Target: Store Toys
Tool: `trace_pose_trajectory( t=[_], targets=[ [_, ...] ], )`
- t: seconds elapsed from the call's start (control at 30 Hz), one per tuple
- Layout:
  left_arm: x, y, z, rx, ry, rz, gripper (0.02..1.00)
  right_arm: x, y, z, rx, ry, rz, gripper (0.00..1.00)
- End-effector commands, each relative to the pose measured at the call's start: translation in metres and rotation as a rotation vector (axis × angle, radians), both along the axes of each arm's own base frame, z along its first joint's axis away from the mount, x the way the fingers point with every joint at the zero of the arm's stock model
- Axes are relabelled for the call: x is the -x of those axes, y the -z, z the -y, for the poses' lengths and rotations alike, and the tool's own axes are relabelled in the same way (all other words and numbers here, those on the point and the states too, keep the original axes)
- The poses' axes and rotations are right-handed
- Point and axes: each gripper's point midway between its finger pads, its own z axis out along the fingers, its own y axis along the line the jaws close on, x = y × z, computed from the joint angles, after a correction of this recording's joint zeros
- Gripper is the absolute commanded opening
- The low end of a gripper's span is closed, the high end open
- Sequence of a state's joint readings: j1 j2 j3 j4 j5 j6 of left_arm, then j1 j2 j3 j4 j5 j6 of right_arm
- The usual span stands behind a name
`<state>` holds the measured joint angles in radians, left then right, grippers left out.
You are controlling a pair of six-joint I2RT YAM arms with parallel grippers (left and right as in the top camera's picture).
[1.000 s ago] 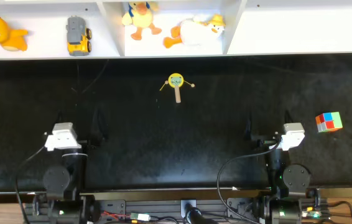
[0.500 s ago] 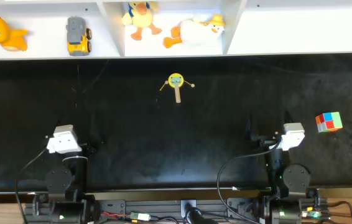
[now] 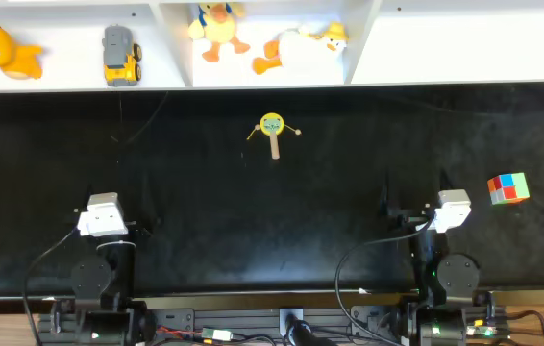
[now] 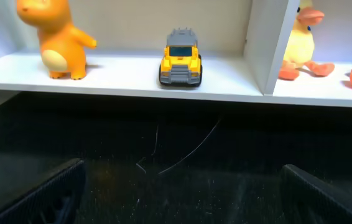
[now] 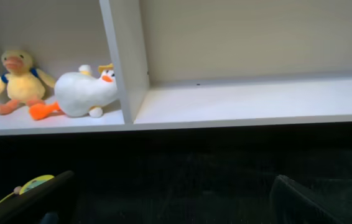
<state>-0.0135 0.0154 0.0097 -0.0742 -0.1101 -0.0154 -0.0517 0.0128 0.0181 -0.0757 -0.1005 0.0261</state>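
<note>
Starting closest in: got the left hand sitting well back from the shelf, fingers spread wide with nothing between them. Same deal for the right hand, also well back from the shelf, spread apart and holding nothing. Counting two loose toys on the black desk. First a colour-block cube, well out from the shelf, in front of its right bay and roughly as far out as the right hand. Then a little rattle drum, near the shelf and right in front of its middle bay. Up on the shelf itself: an orange figure and a yellow truck in the left bay, a yellow duck and a white duck in the middle bay. Guessing the job now is grabbing one of the loose two. Would take the cube with the right hand, being nearest. Come down squared to two flat faces, close gently, lift straight up before heading for the right bay. For the drum, pinch the stick handle rather than the round head, and mind the bead strings, probably prone to swinging or snagging. Set things well inside the shelf, away from the dividers.
</note>
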Motion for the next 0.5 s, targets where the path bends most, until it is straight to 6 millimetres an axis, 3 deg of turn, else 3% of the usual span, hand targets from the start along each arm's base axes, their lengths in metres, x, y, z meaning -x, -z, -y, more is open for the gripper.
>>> trace_pose_trajectory(
  t=[0.03, 0.5],
  targets=[
    [0.0007, -0.0015, -0.0012, -0.024, -0.007, 0.007, 0.998, -0.0002, 0.0031, -0.0015, -0.004, -0.007, 0.0, 0.996],
    [0.0007, -0.0015, -0.0012, -0.024, -0.007, 0.007, 0.998, -0.0002, 0.0031, -0.0015, -0.004, -0.007, 0.0, 0.996]
  ],
)
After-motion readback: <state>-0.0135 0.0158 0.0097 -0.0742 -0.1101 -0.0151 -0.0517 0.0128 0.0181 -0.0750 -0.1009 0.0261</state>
